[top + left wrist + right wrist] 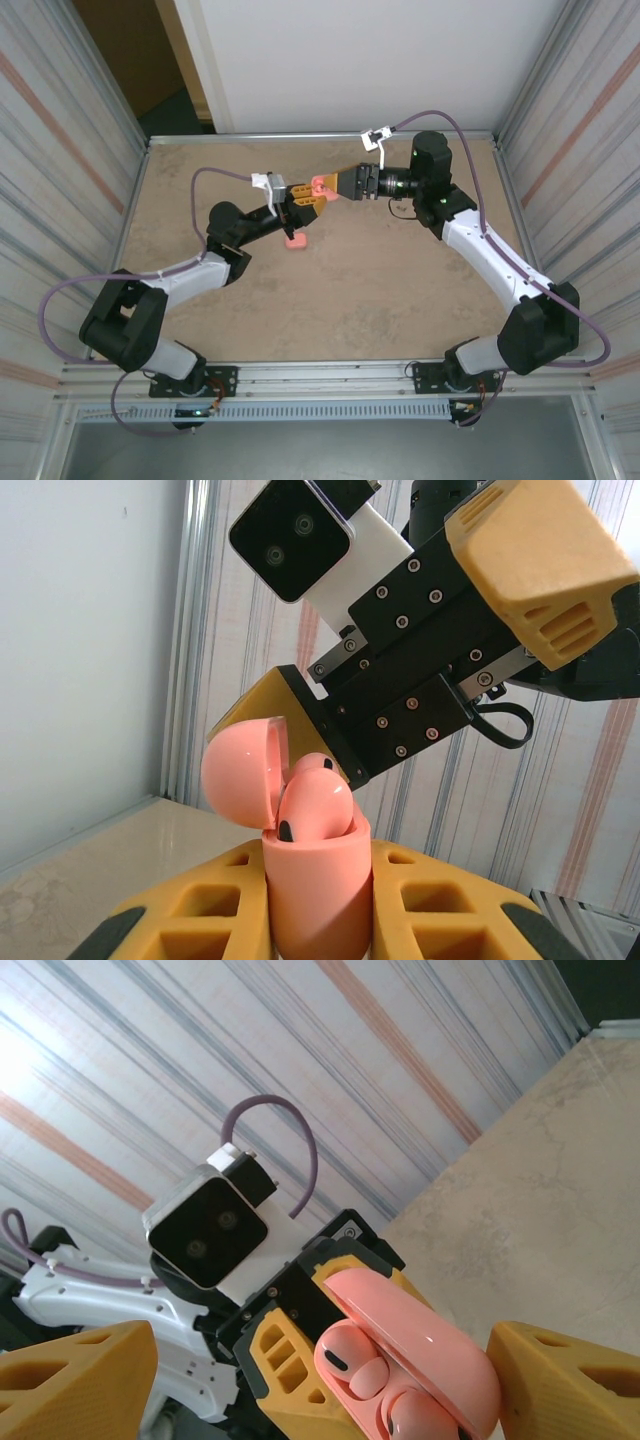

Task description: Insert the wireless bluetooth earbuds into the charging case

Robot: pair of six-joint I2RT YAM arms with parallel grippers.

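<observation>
earbuds: two of them (350,1360) are sitting in the wells of the open case. From the left wrist camera the one I can see pokes up a bit above the rim, so I'd guess it's in but maybe not pressed fully home.
case: the pink case (318,890) is held up in the air over the far middle of the table (380,290), upright, with its lid (243,770) flipped open.
left pincer: the left pincer (303,198) is clamped tight on the body of the case, one yellow finger on each side.
right pincer: the right pincer (335,187) has its jaws spread wide with nothing in them. It's right up at the lid, and I can't tell if it's touching.
loose bit: there's a pink piece (295,241) lying on the table below the case, too small to say what it is.
progress: looks like this pair is basically loaded.
left to do: probably a nudge down and closing the lid, plus whatever that loose piece needs.
</observation>
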